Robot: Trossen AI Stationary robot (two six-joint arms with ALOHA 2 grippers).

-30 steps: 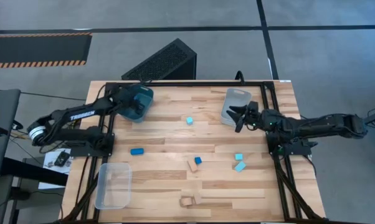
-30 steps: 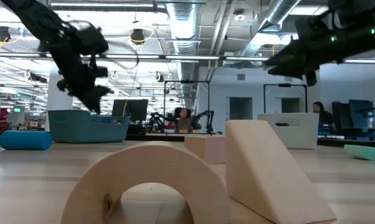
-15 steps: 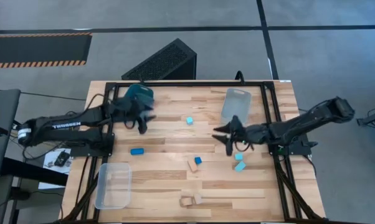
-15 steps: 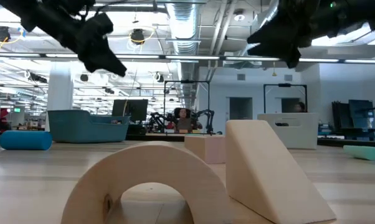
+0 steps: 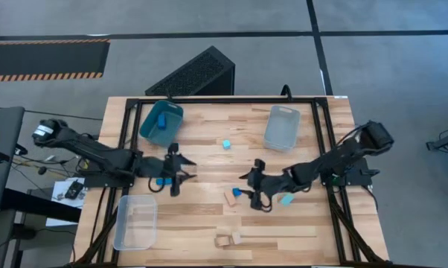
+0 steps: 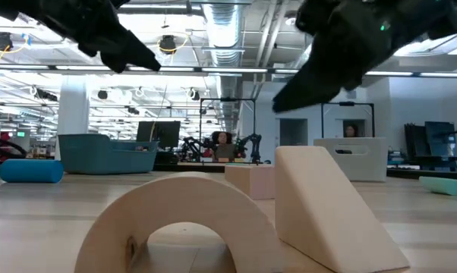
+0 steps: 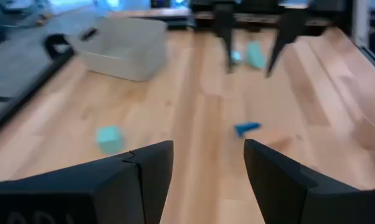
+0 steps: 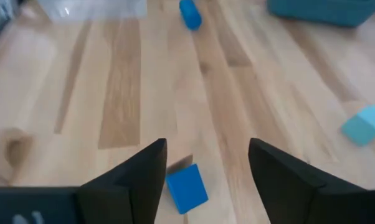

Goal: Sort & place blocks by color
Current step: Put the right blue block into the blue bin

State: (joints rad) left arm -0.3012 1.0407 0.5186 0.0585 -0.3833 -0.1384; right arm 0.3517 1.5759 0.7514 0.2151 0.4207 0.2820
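Both arms have swung inward from the far bins since a second ago: the left gripper (image 5: pixel 181 170) now hangs over the dark blue cylinder block (image 5: pixel 163 181), fingers apart, and the right gripper (image 5: pixel 255 184) has left the clear bin (image 5: pixel 281 127) to hover by the small blue cube (image 5: pixel 237 192), fingers spread with nothing between them. Around that cube, the light wood table (image 5: pixel 209 223) sits in a black frame on grey floor, an open workshop behind it. The teal bin (image 5: pixel 160 123), holding a blue block, lies far left of the cube; the cylinder's long axis runs across the table, left of the cube. A tan block (image 5: pixel 229 198) touches the cube's left; cyan blocks (image 5: pixel 286 198) lie right.
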